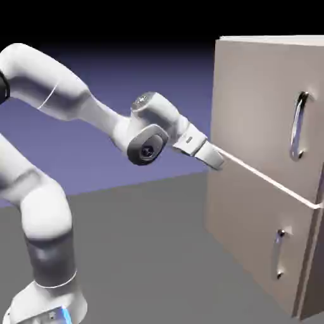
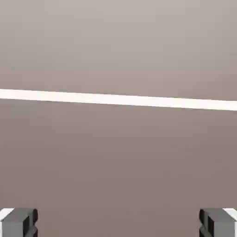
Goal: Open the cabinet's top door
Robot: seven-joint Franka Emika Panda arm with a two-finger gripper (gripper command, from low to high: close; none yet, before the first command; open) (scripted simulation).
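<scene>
— Beige wood fills the hand view: cabinet front, crossed by a pale seam between the two panels. No handle in sight there.

— Agreed. Gripper spread wide, fingertips far apart at the bottom corners, nothing between them. Same in the exterior view: gripper empty, close to the cabinet near its left edge, at about the level of the seam.

— So where from the jaws?

— Top door above the seam, its long silver handle well off toward the exterior view's right and somewhat higher than the fingertips. Long axis upright, bowed out from the panel. Short handle of the lower panel further down; not the target.

— Next move, then?

— Probably sideways along the cabinet front toward that long bar, and up a little. Finger line relative to the upright bar: already across it; needs no wrist roll to straddle it. Door shut flush, task not yet begun.
</scene>
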